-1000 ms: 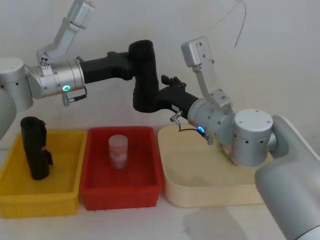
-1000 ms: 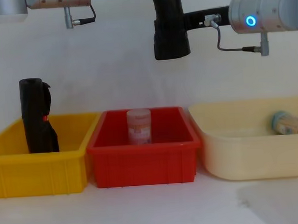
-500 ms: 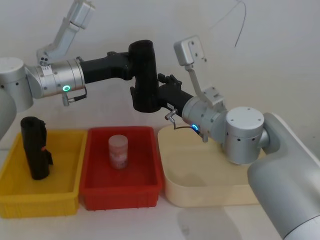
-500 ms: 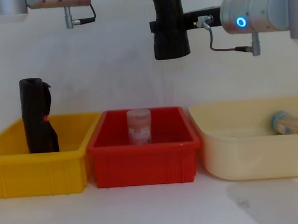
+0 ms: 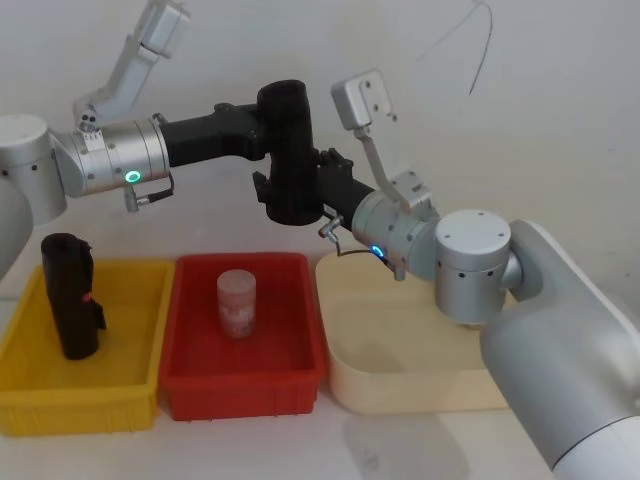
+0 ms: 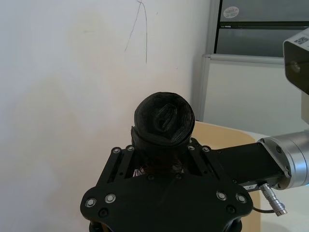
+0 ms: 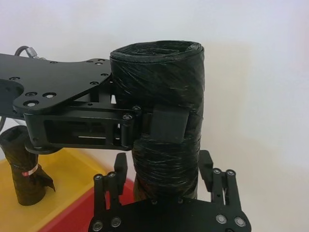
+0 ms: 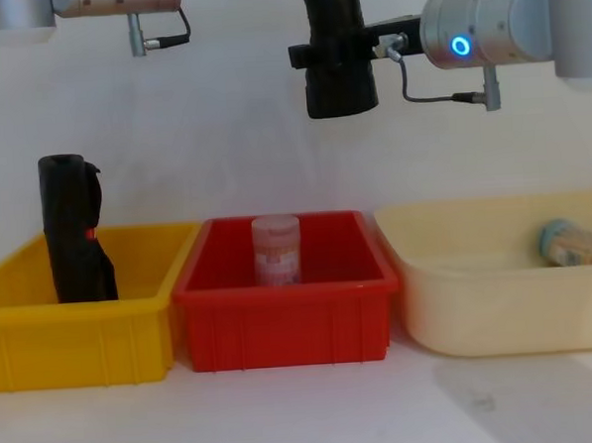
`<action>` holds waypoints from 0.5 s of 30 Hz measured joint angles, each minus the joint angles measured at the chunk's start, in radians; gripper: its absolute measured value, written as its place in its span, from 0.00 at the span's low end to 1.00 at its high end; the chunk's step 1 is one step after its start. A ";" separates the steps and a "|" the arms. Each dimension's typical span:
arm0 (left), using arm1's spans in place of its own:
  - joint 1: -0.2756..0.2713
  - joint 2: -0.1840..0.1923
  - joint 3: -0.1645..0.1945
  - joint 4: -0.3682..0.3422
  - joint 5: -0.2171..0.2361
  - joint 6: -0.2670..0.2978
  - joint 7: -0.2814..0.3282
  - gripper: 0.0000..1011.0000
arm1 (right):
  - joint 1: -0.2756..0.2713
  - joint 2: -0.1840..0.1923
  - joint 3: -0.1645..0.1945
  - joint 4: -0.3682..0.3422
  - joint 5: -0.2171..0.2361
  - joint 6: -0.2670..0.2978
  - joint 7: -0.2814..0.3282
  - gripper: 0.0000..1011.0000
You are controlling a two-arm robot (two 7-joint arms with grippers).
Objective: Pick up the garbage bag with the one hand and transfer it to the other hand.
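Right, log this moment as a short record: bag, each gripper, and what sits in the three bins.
bag: garbage bag held upright in the air above the red bin
left gripper: shut on the bag's upper part
right gripper: fingers straddle the bag's lower part, not clearly closed
yellow bin: upright black object
red bin: pale pink jar
cream bin: small roll

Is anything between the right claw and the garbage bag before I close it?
Nothing visible. The glossy black rolled garbage bag hangs upright in the left claw, which is shut on its upper part. The right claw is open with a finger on each side of the bag's lower part.
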 joint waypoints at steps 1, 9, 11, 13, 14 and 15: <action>0.000 0.000 0.000 0.000 0.000 0.000 0.000 0.39 | 0.001 -0.001 0.000 0.001 0.000 0.000 0.000 0.90; 0.000 0.000 0.000 0.000 0.000 0.000 0.000 0.39 | 0.007 -0.006 -0.003 0.012 -0.005 -0.003 -0.003 0.70; 0.000 0.000 0.000 0.000 0.000 0.000 0.000 0.39 | 0.008 -0.006 -0.003 0.013 -0.005 -0.003 -0.003 0.63; 0.000 0.000 0.000 0.000 0.000 0.000 0.000 0.39 | 0.009 -0.007 -0.003 0.015 -0.006 -0.003 -0.004 0.55; 0.000 0.000 0.000 0.000 0.000 0.000 0.000 0.39 | 0.009 -0.007 -0.004 0.016 -0.007 -0.004 -0.004 0.53; 0.000 0.000 0.000 0.000 0.000 0.000 0.000 0.39 | 0.010 -0.007 -0.004 0.016 -0.007 -0.004 -0.004 0.51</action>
